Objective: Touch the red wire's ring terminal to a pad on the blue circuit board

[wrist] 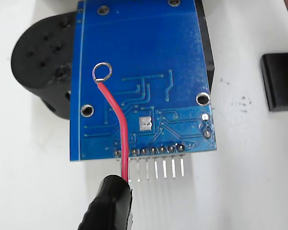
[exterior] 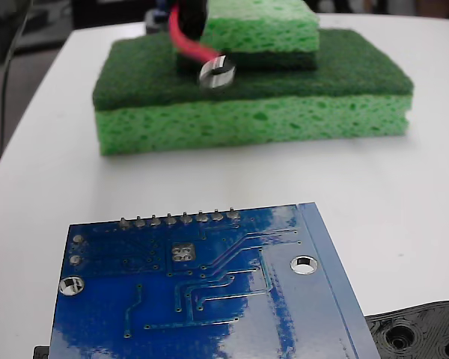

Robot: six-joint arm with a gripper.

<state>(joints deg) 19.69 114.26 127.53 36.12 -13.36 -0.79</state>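
The red wire (wrist: 116, 125) is arching over the blue circuit board (wrist: 139, 57); its ring terminal (wrist: 102, 72) is sitting well apart from the pad (wrist: 145, 123); the gripper's state is impossible to tell.

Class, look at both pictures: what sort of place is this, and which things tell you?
Probably an electronics test bench: a bare blue circuit board on a white table, a red wire with ring terminal, and stacked green sponges.
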